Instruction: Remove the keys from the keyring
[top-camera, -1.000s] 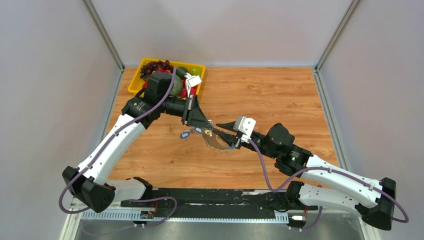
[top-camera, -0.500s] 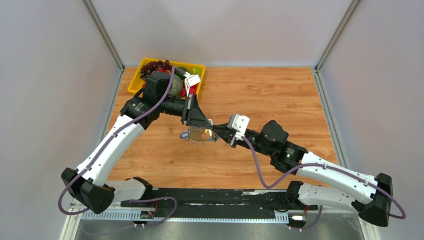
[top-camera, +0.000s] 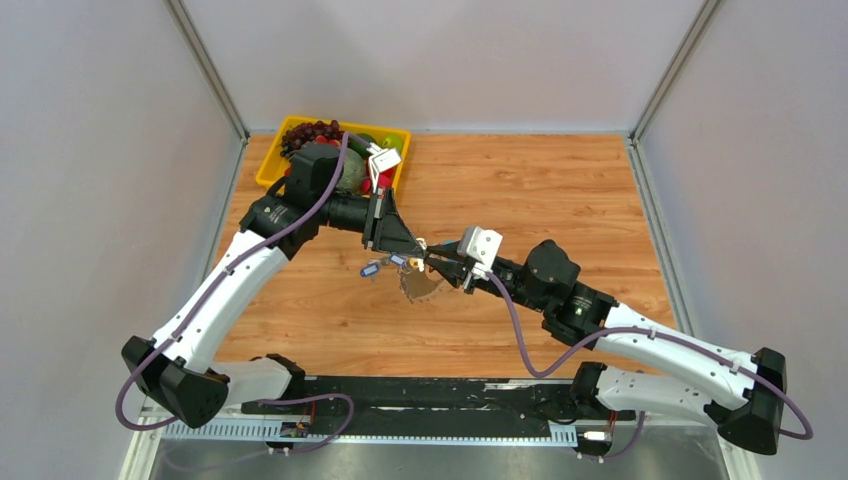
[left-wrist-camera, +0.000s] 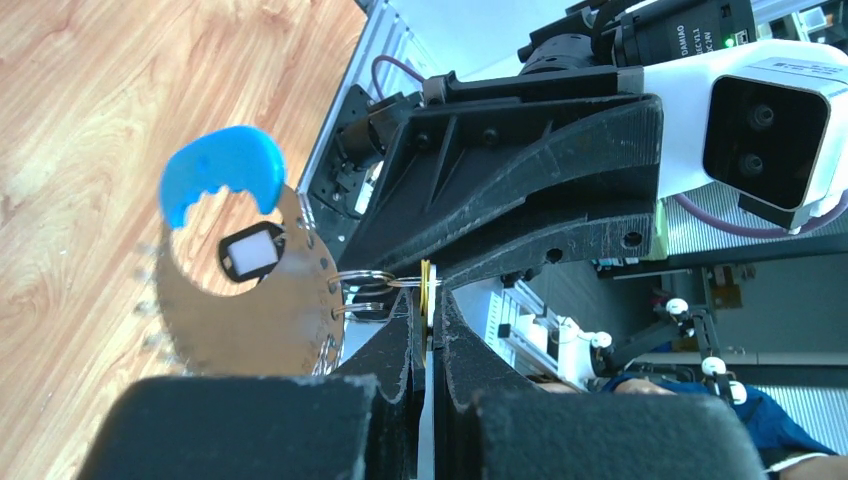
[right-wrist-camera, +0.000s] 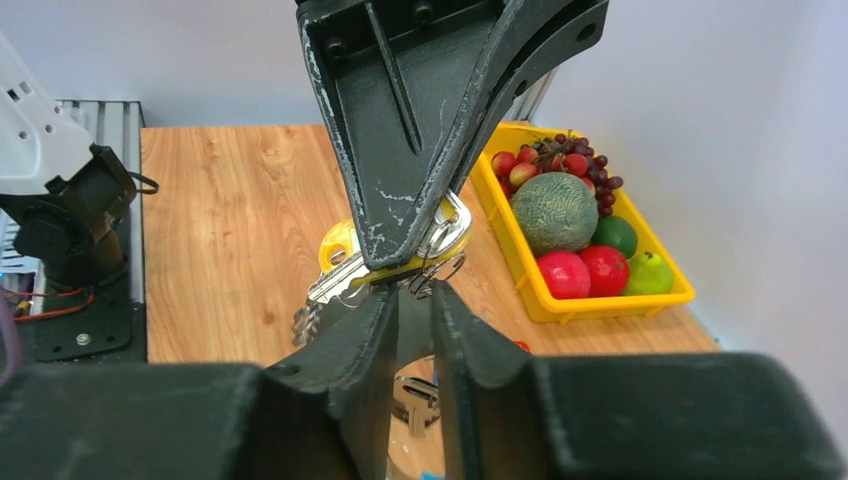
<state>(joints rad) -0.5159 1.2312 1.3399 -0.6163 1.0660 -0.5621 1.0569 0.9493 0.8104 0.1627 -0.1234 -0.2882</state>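
The keyring (top-camera: 420, 287) hangs between both grippers above the table's middle. In the left wrist view it is a toothed loop (left-wrist-camera: 250, 335) with a bright blue strap (left-wrist-camera: 222, 165) and small wire rings (left-wrist-camera: 360, 280). My left gripper (top-camera: 411, 250) is shut on a thin yellow-headed key (left-wrist-camera: 428, 282). That key (right-wrist-camera: 338, 240) shows in the right wrist view with silver keys (right-wrist-camera: 335, 282) beside it. My right gripper (right-wrist-camera: 412, 295) is nearly closed, its tips pinched at the wire rings (right-wrist-camera: 442, 268). It meets the left gripper tip to tip (top-camera: 433, 263).
A yellow tray (top-camera: 268, 166) of fruit stands at the back left, behind the left arm, and shows in the right wrist view (right-wrist-camera: 610, 298). A small blue-tagged key (top-camera: 372, 268) hangs from the keyring just left of the grippers. Grey walls enclose the table.
My right gripper has moved only slightly left, its tips still at the left gripper's. The keyring, stretched between them a second ago, now hangs below the tips.
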